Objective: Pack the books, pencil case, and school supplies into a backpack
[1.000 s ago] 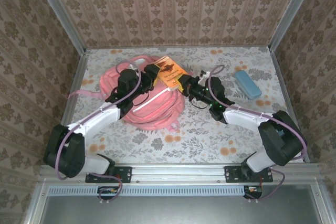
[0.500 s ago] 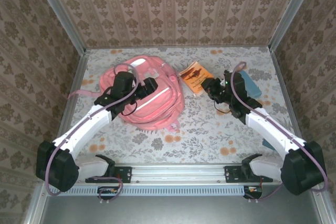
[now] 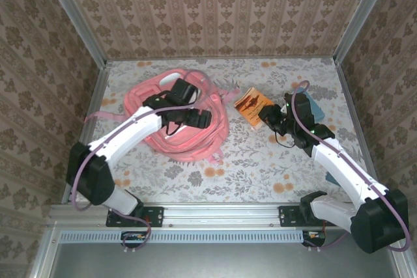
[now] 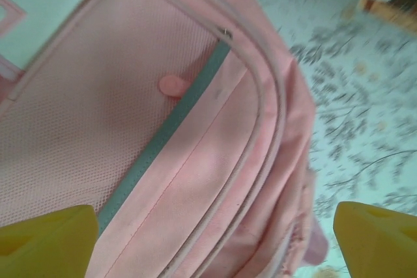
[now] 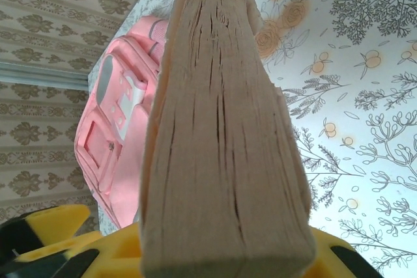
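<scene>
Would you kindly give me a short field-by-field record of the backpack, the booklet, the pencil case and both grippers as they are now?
backpack: pink, lying on the floral table, left of centre
left gripper: open, poised over the backpack, holding nothing
right gripper: shut on the orange booklet
orange booklet: held right of the backpack, outside it
pencil case: light blue, on the table, partly behind the right arm
packing: booklet and pencil case not yet inside

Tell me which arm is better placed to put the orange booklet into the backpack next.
Right, probably. The right gripper is shut on the orange booklet beside the backpack; the left gripper hovers open and empty over it.
</scene>
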Controlling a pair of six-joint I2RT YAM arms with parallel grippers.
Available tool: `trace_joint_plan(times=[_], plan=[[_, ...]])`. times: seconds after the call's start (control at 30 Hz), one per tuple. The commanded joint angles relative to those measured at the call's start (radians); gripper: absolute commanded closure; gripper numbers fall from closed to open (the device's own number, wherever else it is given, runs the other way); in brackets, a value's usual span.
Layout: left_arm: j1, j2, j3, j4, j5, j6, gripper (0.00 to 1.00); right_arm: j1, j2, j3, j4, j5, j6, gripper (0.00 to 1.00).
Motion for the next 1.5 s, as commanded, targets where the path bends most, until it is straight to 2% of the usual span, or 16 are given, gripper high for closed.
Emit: trace_joint_plan(times=[0.0,0.1,0.27,0.5,0.63,0.7,0.77,0.93,1.1,1.33,1.47], plan=[[-0.047,0.077,0.071,-0.113,-0.145,0.115,0.09,-0.008,-0.017,0.024,0.004,0.005,-0.019,0.83],[-0.078,0.150,0.089,-0.121,-0.224,0.140,0.14,-0.010,-0.016,0.018,0.005,-0.001,-0.011,0.83],[-0.084,0.215,0.095,-0.120,-0.254,0.132,0.21,-0.010,-0.020,0.002,0.008,-0.005,-0.002,0.83],[-0.085,0.296,0.131,-0.145,-0.312,0.175,0.38,-0.010,-0.015,-0.004,0.014,-0.029,0.005,0.83],[-0.080,0.334,0.171,-0.183,-0.323,0.219,0.37,-0.010,-0.023,-0.008,0.011,-0.026,0.006,0.83],[-0.082,0.355,0.196,-0.207,-0.273,0.258,0.31,-0.010,-0.027,-0.007,0.007,-0.024,0.006,0.83],[-0.090,0.376,0.214,-0.230,-0.278,0.277,0.28,-0.009,-0.031,-0.008,0.002,-0.022,0.004,0.83],[-0.095,0.421,0.247,-0.271,-0.322,0.288,0.30,-0.010,-0.042,-0.019,0.002,-0.016,0.009,0.83],[-0.104,0.432,0.280,-0.281,-0.360,0.282,0.52,-0.010,-0.045,-0.022,-0.003,-0.016,0.011,0.83],[-0.131,0.372,0.316,-0.271,-0.416,0.300,0.79,-0.009,-0.060,-0.024,-0.014,0.004,0.010,0.83],[-0.137,0.298,0.338,-0.260,-0.462,0.291,0.88,-0.009,-0.071,-0.031,-0.022,0.014,0.007,0.83]])
